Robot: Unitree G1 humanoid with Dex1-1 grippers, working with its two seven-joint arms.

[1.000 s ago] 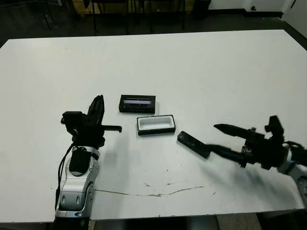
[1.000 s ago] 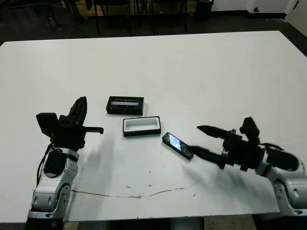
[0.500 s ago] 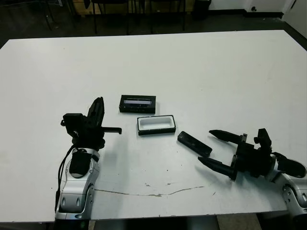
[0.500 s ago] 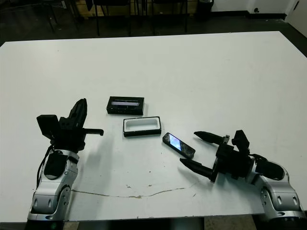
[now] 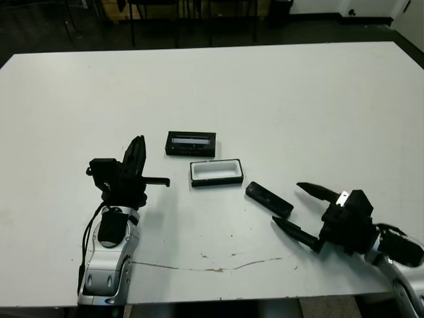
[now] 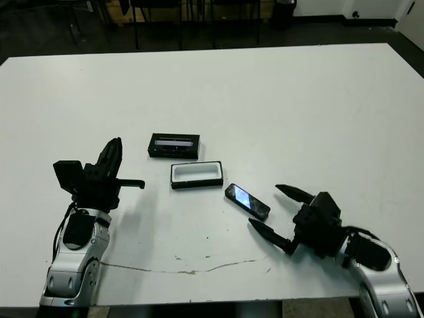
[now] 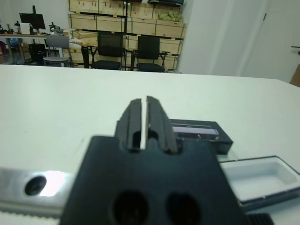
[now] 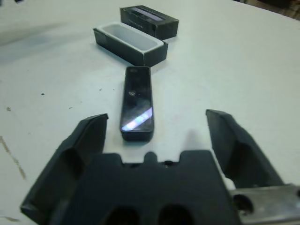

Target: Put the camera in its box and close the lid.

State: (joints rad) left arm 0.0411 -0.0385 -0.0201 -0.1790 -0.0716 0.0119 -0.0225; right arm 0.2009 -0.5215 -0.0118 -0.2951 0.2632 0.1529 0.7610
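White table, seen from the head camera. Three task items sit close together near its middle.

Camera: slim black bar lying flat on the table, set at a slant, just off the right near corner of the box and not touching it. In the right wrist view its glossy face catches a pale reflection.

Box: shallow tray, black walls, white lining, open side up, nothing inside.

Lid: black rectangular piece with a pale strip along its face, lying just beyond the box, a narrow gap of table between them.

Right gripper: low over the table on the near right side, fingers spread wide apart, holding nothing. The fingers point toward the camera; its near end lies just ahead of the gap between them, and no finger touches it.

Left gripper: held level, pointing forward, at the left of the box, apart from it. Fingers pressed nearly together with only a thin slit between them in the left wrist view, gripping nothing.

A thin crack-like line runs across the table surface near the front edge.
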